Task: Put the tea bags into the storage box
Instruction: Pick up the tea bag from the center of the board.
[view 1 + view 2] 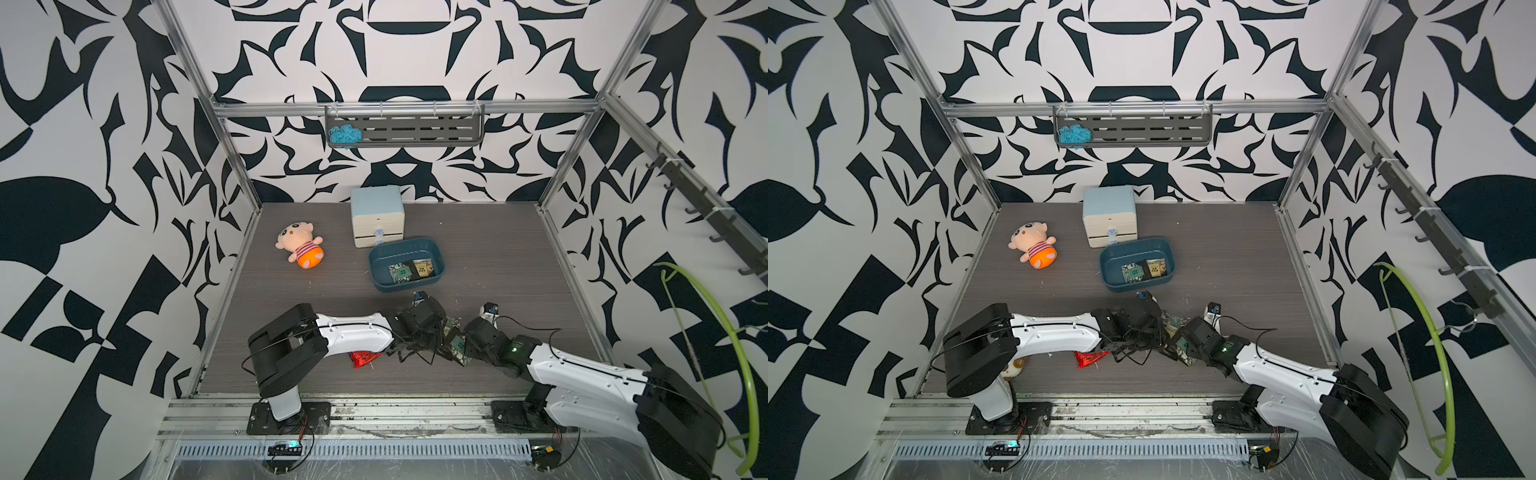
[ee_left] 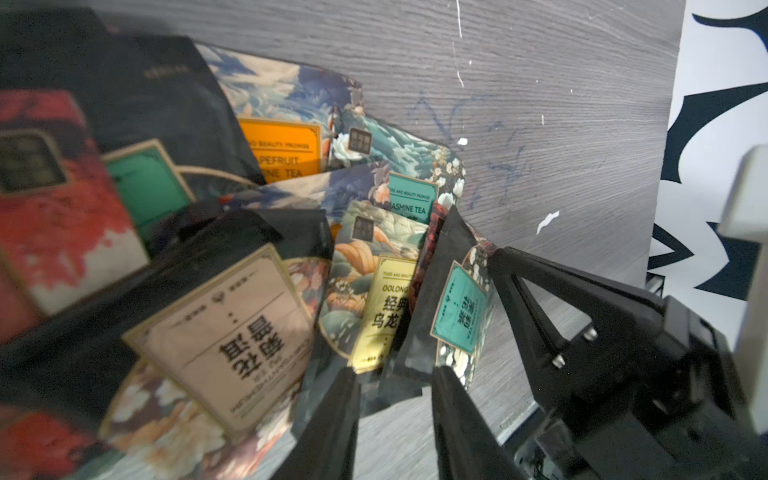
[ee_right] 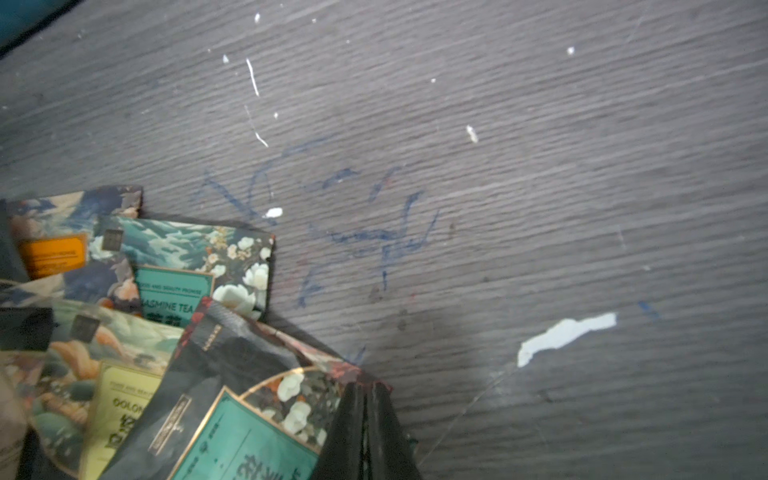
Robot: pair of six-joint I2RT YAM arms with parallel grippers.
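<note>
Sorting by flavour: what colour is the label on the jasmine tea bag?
Teal green. The jasmine tea bag shows best in the left wrist view.

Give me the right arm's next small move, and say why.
Probably lift the right pincer straight up: it looks shut on the corner of the teal-labelled sachet, which overlaps the pile, and the storage box sits farther back.

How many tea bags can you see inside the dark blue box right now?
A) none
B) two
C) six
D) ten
B: in both top views the storage box holds just two that show, a green-label tea bag and a yellow-label tea bag, lying side by side.
</note>
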